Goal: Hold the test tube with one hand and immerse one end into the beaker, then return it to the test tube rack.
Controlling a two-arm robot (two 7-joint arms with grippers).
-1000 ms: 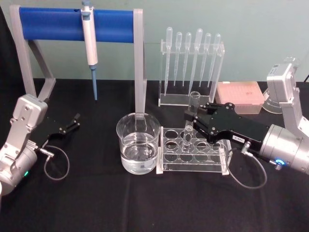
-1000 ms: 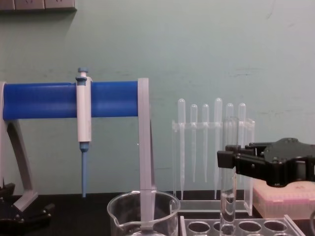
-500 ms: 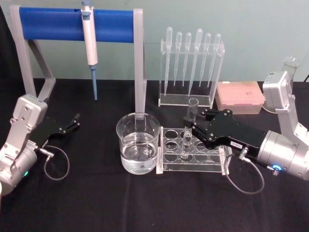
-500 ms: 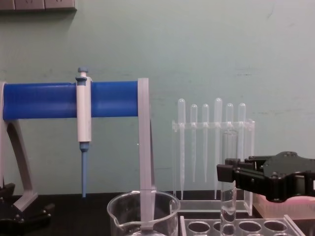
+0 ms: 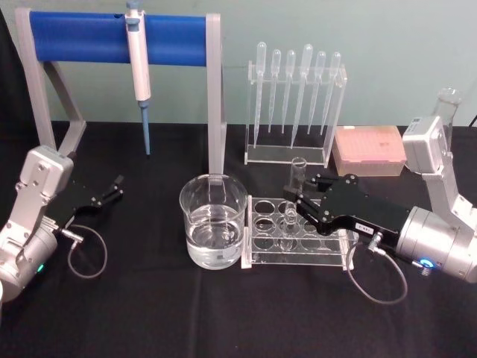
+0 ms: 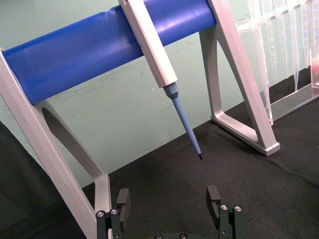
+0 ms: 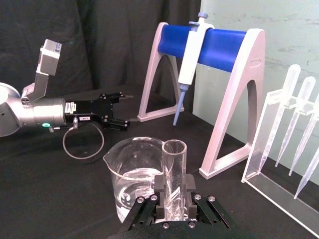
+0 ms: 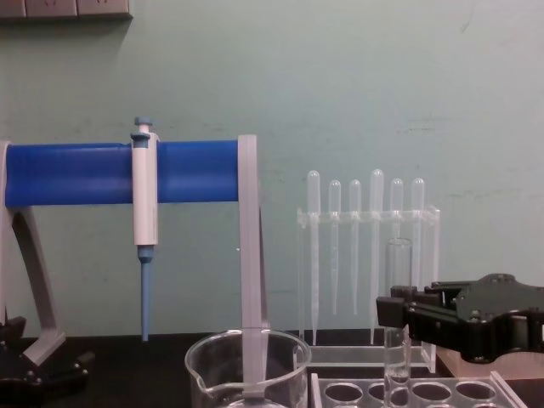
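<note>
The test tube (image 5: 298,170) stands upright, its round bottom down in a hole of the clear rack (image 5: 298,250) just right of the beaker (image 5: 214,224). My right gripper (image 5: 297,198) is shut on the test tube's middle. In the right wrist view the black fingers (image 7: 160,198) clamp the test tube (image 7: 174,164), with the water-holding beaker (image 7: 133,177) just beyond. From the chest, the test tube (image 8: 397,268) rises above the right gripper (image 8: 398,311), and the beaker (image 8: 246,367) sits lower left. My left gripper (image 5: 113,188) rests open at the far left, its fingers (image 6: 122,199) spread apart.
A blue-barred stand (image 5: 119,37) with a hanging blue-tipped pipette (image 5: 138,71) is behind the beaker. A clear holder of plastic pipettes (image 5: 296,97) and a pink tip box (image 5: 370,148) stand behind the rack. A cable loop (image 5: 88,257) lies by the left arm.
My right gripper has moved down with the test tube, so the tube sits lower in the rack hole. The left arm has not moved.
</note>
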